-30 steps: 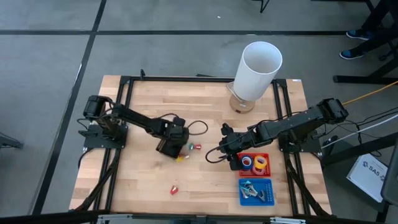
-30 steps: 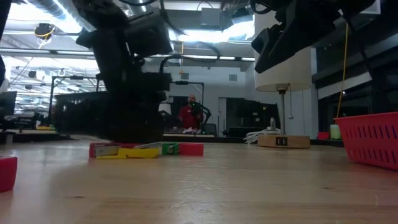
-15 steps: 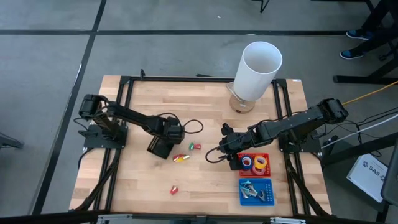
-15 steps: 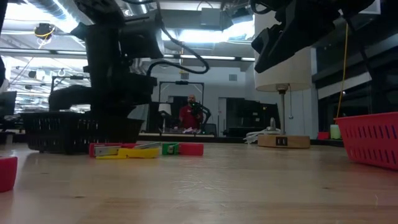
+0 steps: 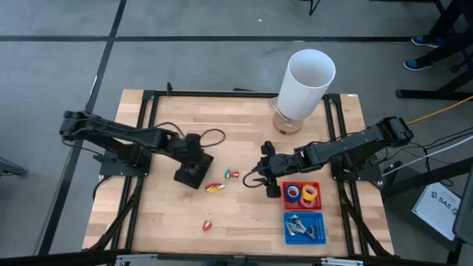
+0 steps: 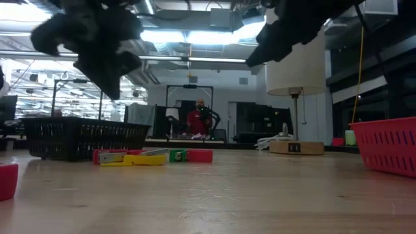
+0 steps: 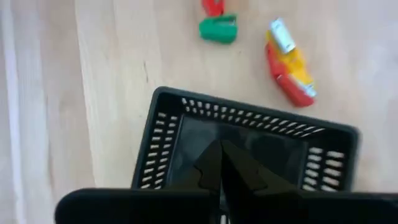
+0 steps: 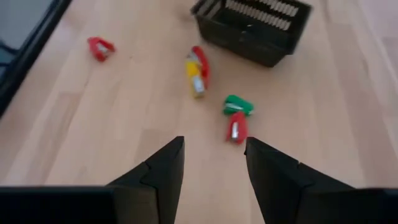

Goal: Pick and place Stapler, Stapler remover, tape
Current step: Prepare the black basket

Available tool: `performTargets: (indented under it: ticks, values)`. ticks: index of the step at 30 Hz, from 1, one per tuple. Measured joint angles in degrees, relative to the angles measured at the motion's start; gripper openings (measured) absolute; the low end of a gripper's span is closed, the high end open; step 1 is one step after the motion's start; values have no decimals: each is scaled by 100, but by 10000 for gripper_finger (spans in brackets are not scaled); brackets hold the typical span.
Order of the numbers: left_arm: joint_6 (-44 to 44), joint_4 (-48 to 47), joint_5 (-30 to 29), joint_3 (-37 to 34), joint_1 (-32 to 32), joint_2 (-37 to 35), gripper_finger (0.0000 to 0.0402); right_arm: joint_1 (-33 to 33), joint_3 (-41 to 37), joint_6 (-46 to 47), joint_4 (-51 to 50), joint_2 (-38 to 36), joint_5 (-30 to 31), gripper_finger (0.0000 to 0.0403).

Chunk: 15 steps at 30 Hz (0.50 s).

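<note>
The left gripper point(image 5: 194, 145) hangs just above the black basket point(image 5: 190, 175), which sits on the counter point(image 5: 244, 118) a little left of its middle; its jaws are pressed closed and empty, so the basket looks set there as the bin for sorting. Just beside the basket, toward the counter's middle, lie the yellow-and-red stapler point(image 5: 215, 188), a green staple remover point(image 5: 228, 174) and a red staple remover point(image 5: 235, 175) touching it; another small red piece point(image 5: 207, 224) lies alone near the front edge. The right gripper point(image 5: 263, 164), jaws spread and empty, points at that cluster, probably lining up a pick. The tape point(image 5: 301, 193) rolls sit in the red tray point(image 5: 289, 185) near the right edge, above a blue tray point(image 5: 319, 219); a white cylinder point(image 5: 306, 83) stands at the back edge.
</note>
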Motion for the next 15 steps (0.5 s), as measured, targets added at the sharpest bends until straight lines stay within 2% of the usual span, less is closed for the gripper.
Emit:
performTargets:
  ticks: [4, 8, 15]
  values:
    - [-377, 717, 223, -722, -6, -953, 5, -187, 6, 120, 157, 62, 4, 171]
    - [-951, 943, 228, -1238, -4, -1781, 5, -328, 3, 171, 249, 153, 2, 171]
    - [-1677, 970, 282, -1557, -4, -2410, 6, -432, 4, 153, 508, 252, 4, 171]
